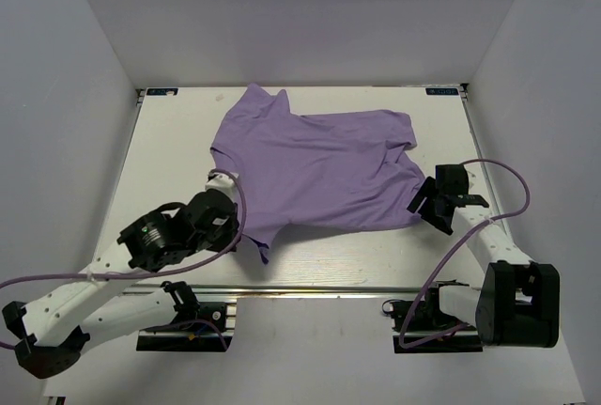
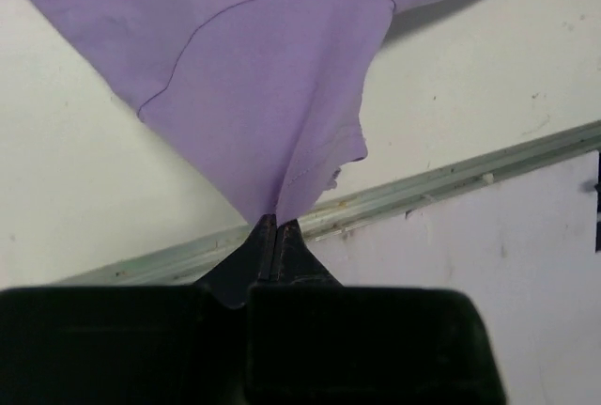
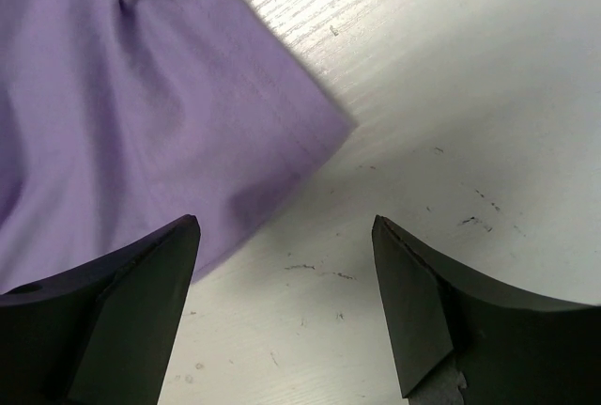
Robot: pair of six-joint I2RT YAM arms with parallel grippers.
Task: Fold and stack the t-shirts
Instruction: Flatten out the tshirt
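Note:
One lavender t-shirt (image 1: 319,165) lies spread and a little rumpled across the middle of the white table (image 1: 169,151). My left gripper (image 1: 233,210) is at the shirt's near-left sleeve. In the left wrist view it (image 2: 275,222) is shut on a pinch of the sleeve cloth (image 2: 263,95), which fans up and away from the tips. My right gripper (image 1: 427,215) stands open at the shirt's near-right corner. In the right wrist view its jaws (image 3: 286,226) are wide apart over bare table. The hemmed corner (image 3: 141,123) lies just ahead, and the left finger (image 3: 141,302) overlaps the cloth's edge.
A metal rail (image 1: 310,288) runs along the table's near edge and shows close behind the pinched sleeve (image 2: 423,189). White walls enclose the left, back and right sides. Purple cables (image 1: 507,189) loop off both arms.

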